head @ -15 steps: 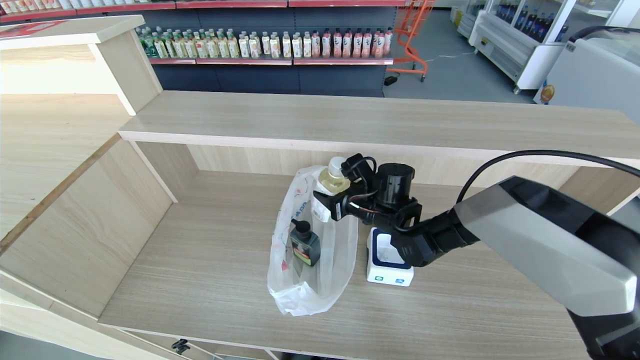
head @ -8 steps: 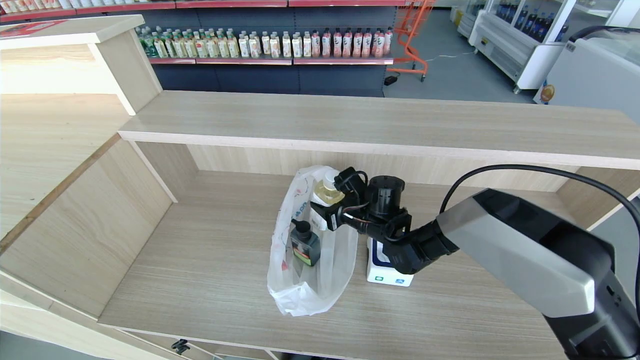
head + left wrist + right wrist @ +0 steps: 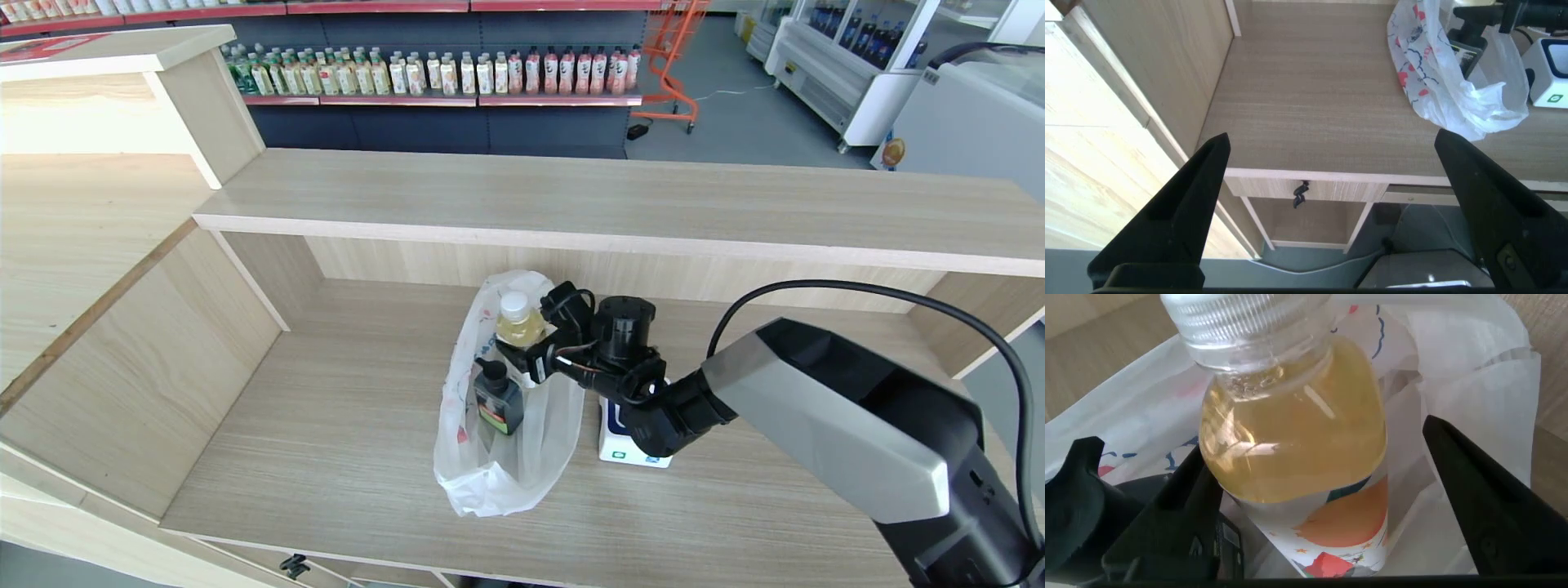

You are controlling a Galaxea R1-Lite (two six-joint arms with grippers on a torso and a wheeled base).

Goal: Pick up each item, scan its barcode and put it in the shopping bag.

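Head view, shopping bag: thin white plastic with the mouth open, standing on the counter, just at 9 o'clock of the scanner.
Head view, dark bottle: upright inside the bag, at 7 o'clock of the drink bottle.
Head view, drink bottle: upright with the cap up, inside the bag at its far side.
Head view, progress: two items in the bag. Scanning of the drink bottle judged as done, because already bagged. Probably left for this item is only to draw the gripper out of the bag. Whether more items wait, cannot tell.
Head view, right arm: stretched in from 4 o'clock, passing over the scanner, wrist turned toward 9 o'clock. Right gripper at the bag mouth, low beside the drink bottle.
Left wrist view, left gripper: fingers spread wide with nothing between them, held high above the near edge of the counter, well apart from the bag.
Right wrist view, right gripper: fingers apart, one on each side of the drink bottle. A strip of bag shows between one finger and the bottle, so judged as not clamped, the bottle let go or nearly so.
Right wrist view, drink bottle: yellow liquid, clear cap, orange label, with the bag film around and behind it.
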